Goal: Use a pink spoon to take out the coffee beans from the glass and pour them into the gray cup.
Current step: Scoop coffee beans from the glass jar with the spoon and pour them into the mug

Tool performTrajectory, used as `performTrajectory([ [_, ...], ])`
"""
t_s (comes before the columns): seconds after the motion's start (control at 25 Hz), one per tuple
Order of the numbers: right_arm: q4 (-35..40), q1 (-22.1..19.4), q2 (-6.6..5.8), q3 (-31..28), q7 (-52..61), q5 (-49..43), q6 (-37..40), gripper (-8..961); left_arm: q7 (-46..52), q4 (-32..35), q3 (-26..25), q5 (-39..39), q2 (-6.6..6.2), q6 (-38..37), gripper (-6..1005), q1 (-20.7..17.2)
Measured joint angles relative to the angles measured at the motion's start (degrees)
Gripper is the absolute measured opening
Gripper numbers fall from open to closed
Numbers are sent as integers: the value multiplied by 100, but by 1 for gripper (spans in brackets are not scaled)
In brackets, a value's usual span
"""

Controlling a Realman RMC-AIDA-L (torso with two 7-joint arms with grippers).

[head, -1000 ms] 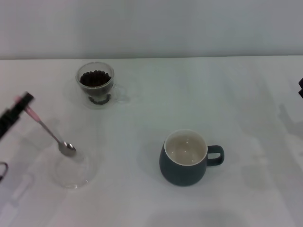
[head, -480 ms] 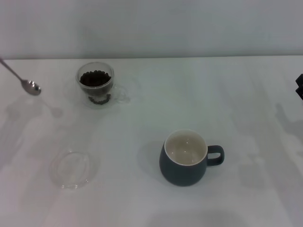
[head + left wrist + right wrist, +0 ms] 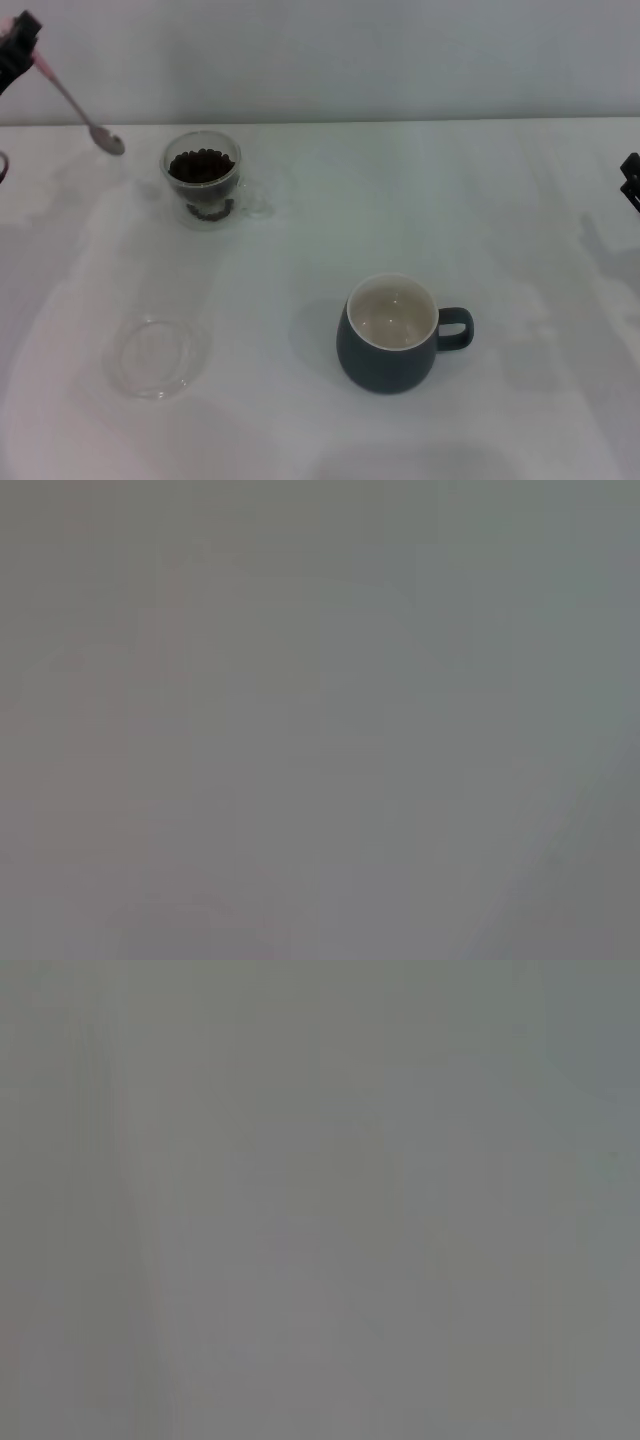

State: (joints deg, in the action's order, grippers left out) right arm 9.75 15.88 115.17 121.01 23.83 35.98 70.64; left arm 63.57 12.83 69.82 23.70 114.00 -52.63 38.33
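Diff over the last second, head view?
The left gripper carried the spoon from above the clear dish up and back, to just left of the glass, bowl down. Glass, beans, cup, dish and right gripper stayed put.

Our body, as visible in the head view: left gripper [image 3: 20, 42], black, blocky, squared tip, at the ten o'clock corner. Right gripper [image 3: 631, 180], black, angular edge only, at three o'clock. Our wrist views show nothing of us.
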Motion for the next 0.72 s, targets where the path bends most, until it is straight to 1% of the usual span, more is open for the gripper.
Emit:
performTrajectory([
  [0.08, -73, 52, -4, -29, -69, 21, -20, 871, 19, -1, 0, -8, -6, 268, 132, 190],
  [0.28, -158, 294, -23, -43, -65, 36, -46, 872, 283, 4, -12, -75, -6, 451, 132, 370],
  [0.48, -160, 422, -14, -98, -221, 55, -76, 873, 263, 5, -11, -48, 45, 519, 131, 422],
  [0.56, -116, 451, -7, -267, -223, 60, -96, 874, 318, 16, -6, -39, 52, 539, 131, 423],
  [0.64, -88, 498, 3, -393, -237, 63, -224, 874, 620, 3, 14, -31, 94, 545, 132, 347],
  [0.72, -98, 564, 6, -472, -246, 63, -390, 873, 672, -28, 19, -29, 99, 545, 132, 309],
])
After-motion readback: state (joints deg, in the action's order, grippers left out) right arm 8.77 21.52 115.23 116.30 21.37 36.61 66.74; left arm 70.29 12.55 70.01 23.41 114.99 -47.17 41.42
